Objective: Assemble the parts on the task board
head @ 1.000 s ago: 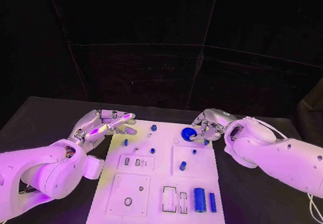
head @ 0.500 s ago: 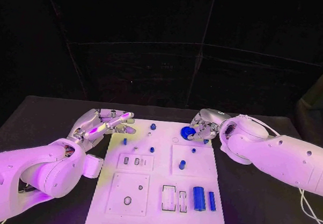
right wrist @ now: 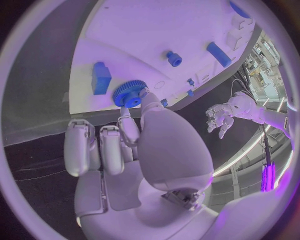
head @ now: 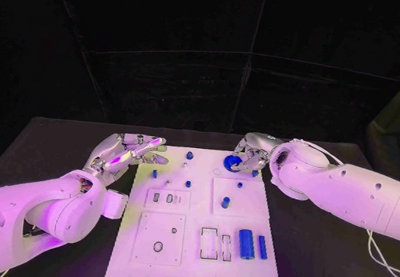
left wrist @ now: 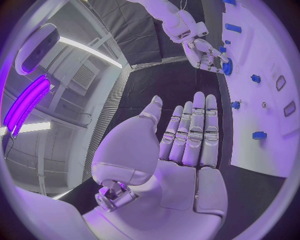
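The right hand (head: 250,154) is pinching a blue toothed gear (head: 231,162) between its thumb and a finger, and is holding it over the far right part of the white task board (head: 186,270). In the right wrist view the gear (right wrist: 129,93) is sitting at the fingertips (right wrist: 147,98), close above the board surface; whether it is touching the board cannot be told. A blue block (right wrist: 100,78) is lying just beside the gear on the board.

The left hand (head: 121,155) is hovering at the far left edge of the board, fingers together and extended, holding nothing. The left wrist view is showing the same flat, empty palm (left wrist: 181,165) with fingers lying side by side.

The board is lying in the middle of the black desk (head: 340,273). A large blue cylinder (head: 245,245) and a slimmer blue bar (head: 262,248) are lying side by side on the near right part of the board. Small blue pegs are standing farther up: one (head: 189,155) near the far edge, one (head: 225,202) mid-board. An oval slot (head: 158,246) is showing in the near left panel.
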Robot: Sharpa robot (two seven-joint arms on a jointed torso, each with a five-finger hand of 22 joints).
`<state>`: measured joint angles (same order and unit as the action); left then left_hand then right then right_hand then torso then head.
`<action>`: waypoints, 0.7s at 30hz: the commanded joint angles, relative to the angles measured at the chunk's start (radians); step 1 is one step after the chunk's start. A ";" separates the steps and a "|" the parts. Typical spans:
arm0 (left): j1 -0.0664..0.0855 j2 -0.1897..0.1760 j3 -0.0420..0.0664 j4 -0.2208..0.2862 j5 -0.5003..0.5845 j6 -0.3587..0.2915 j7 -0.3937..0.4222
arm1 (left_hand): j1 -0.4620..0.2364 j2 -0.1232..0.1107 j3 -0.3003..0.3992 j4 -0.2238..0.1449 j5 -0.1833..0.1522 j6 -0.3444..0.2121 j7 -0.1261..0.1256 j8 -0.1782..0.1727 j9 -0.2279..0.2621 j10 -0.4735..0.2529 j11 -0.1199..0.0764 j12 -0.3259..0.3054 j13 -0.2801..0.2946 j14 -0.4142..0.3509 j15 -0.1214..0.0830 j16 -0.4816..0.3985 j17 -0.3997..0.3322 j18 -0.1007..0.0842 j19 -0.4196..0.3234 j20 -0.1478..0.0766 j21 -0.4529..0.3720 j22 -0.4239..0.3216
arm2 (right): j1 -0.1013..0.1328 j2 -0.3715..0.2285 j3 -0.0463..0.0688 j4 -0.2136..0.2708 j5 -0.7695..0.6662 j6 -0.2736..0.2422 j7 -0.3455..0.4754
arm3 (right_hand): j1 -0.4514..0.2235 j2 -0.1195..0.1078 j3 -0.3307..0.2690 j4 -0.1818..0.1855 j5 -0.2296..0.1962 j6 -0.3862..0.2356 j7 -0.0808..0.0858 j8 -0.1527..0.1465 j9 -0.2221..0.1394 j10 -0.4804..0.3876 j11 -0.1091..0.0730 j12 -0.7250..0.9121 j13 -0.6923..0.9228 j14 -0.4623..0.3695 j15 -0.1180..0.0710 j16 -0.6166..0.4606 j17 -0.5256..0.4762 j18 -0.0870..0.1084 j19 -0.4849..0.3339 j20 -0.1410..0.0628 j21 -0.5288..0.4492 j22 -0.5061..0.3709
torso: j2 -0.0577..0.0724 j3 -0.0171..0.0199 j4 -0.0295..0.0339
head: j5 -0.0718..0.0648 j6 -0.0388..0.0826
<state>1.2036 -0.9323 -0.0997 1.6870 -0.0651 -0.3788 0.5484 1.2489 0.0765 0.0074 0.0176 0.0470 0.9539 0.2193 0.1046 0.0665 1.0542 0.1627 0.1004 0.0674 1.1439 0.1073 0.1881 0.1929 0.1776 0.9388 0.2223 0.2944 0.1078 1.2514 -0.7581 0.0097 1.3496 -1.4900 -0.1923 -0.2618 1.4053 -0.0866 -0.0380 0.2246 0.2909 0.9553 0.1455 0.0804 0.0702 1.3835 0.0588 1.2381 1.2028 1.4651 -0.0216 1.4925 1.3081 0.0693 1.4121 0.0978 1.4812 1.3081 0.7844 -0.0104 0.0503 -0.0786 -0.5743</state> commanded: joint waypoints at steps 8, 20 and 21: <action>0.001 0.001 0.001 0.000 -0.003 0.019 -0.005 | 0.008 0.001 0.000 -0.008 0.003 0.003 0.002 -0.004 0.000 0.004 0.003 -0.005 0.000 0.000 0.006 -0.005 0.002 0.006 0.001 0.004 -0.005 -0.002 | -0.001 0.008 -0.002 0.008 -0.115 0.027 -0.035 | 0.121 0.083 0.114 -0.088 -0.131 0.095 -0.017 0.037 0.010 0.055 -0.017 0.107 0.122 0.076 -0.004 0.020 0.121 -0.029 0.034 -0.009 0.021 0.084 | 0.000 -0.0001 0.0003 | -0.003 -0.004; 0.001 -0.001 0.001 0.000 -0.003 0.020 -0.006 | 0.008 0.001 0.000 -0.008 0.003 0.003 0.002 -0.004 0.000 0.004 0.003 -0.005 0.000 0.000 0.006 -0.005 0.002 0.006 0.001 0.004 -0.005 -0.002 | -0.001 0.005 -0.001 0.098 -0.152 -0.137 -0.005 | 0.058 0.071 0.167 -0.084 -0.129 0.139 -0.031 0.038 0.007 0.078 -0.028 0.144 0.167 0.081 -0.014 0.029 0.142 -0.040 0.067 -0.018 0.041 0.132 | 0.000 -0.0006 0.0005 | 0.000 0.000; 0.001 -0.001 0.001 0.000 -0.003 0.020 -0.006 | 0.008 0.001 0.000 -0.008 0.003 0.003 0.002 -0.004 0.000 0.004 0.003 -0.005 0.000 0.000 0.006 -0.005 0.002 0.006 0.001 0.004 -0.005 -0.002 | -0.001 0.005 -0.001 0.105 -0.156 -0.145 -0.007 | 0.053 0.070 0.170 -0.083 -0.129 0.139 -0.031 0.037 0.007 0.078 -0.028 0.143 0.167 0.081 -0.014 0.029 0.142 -0.041 0.069 -0.019 0.042 0.135 | 0.000 -0.0008 0.0009 | 0.000 0.001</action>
<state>1.2035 -0.9333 -0.0997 1.6852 -0.0651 -0.3724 0.5430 1.2507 0.0783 0.0100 0.0151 0.0470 0.9540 0.2193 0.1046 0.0665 1.0543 0.1627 0.1004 0.0674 1.1439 0.1073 0.1885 0.1937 0.1777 0.9388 0.2223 0.2944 0.1071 1.2474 -0.7532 0.0071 1.4445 -1.6061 -0.2593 -0.2729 1.4786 -0.0125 0.1186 0.1348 0.1559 1.0285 0.1363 0.1049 0.0690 1.4510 0.0374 1.3791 1.3107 1.4648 -0.0292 1.5157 1.3078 0.0379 1.4621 0.0805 1.5170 1.3078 0.7846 -0.0103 0.0498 -0.0788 -0.5751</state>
